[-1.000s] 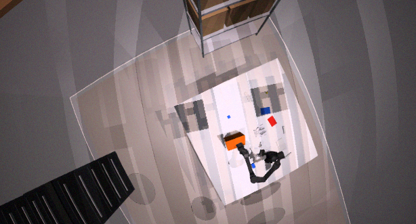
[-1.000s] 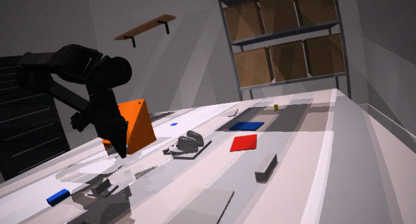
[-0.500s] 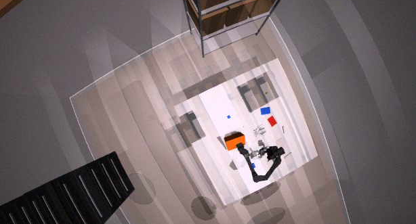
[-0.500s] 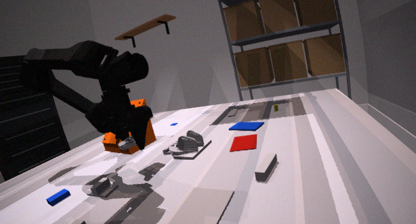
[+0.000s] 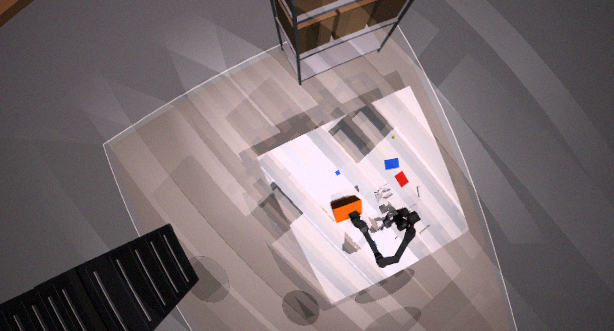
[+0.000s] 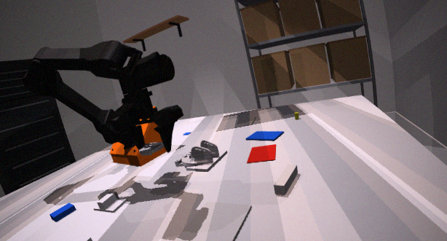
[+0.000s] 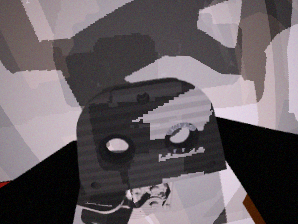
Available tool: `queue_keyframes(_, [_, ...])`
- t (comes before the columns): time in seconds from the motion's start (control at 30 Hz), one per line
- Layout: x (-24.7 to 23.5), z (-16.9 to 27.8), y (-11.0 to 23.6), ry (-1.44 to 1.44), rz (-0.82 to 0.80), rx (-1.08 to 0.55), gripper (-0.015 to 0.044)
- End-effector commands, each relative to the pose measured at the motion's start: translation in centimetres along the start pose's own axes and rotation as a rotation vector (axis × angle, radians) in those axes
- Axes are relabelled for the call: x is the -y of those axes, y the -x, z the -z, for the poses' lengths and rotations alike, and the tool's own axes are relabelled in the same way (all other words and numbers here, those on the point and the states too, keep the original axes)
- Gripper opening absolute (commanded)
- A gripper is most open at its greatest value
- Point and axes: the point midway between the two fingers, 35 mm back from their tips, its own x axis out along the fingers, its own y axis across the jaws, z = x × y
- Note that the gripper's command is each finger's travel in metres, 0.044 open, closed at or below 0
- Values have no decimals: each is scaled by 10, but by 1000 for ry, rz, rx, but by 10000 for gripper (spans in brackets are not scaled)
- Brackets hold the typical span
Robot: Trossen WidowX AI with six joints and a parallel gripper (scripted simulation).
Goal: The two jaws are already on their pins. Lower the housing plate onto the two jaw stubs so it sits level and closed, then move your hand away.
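My end effector (image 5: pixel 386 220) (image 6: pixel 153 143) (image 7: pixel 147 136) pinching the housing plate (image 6: pixel 152 148) (image 7: pixel 145 117) (two round holes showing), above the counter (image 5: pixel 310 155) (image 6: pixel 320 164) (image 7: pixel 250 120), jaw assembly (image 6: pixel 204 154) nearby.

Housing plate (image 6: pixel 151 148) (image 7: pixel 150 162): gray, two-holed, seemingly held aloft.

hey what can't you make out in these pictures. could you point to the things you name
- Gripper's (image 5: pixel 385 221) (image 6: pixel 154 147) (image 7: pixel 150 155) fingertips: cut off by the wrist view's side edges.
- Housing plate (image 7: pixel 150 140): its underside faces away in the wrist view.
- Yellow piece (image 5: pixel 393 137) (image 6: pixel 296 116): too small in the top view for its shape.
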Motion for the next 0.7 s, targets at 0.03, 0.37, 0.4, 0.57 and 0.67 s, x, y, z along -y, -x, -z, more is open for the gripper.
queue_keyframes(0.03, [-4, 13, -1, 119, 5, -4, 351])
queue_keyframes(0.37, [-9, 34, -2, 353, 7, -3, 351])
queue_keyframes(0.4, [-9, 36, -2, 377, 8, -3, 351])
queue_keyframes(0.57, [-11, 47, -2, 493, 10, -2, 351])
queue_keyframes(0.67, [-12, 54, -3, 563, 11, -1, 351])
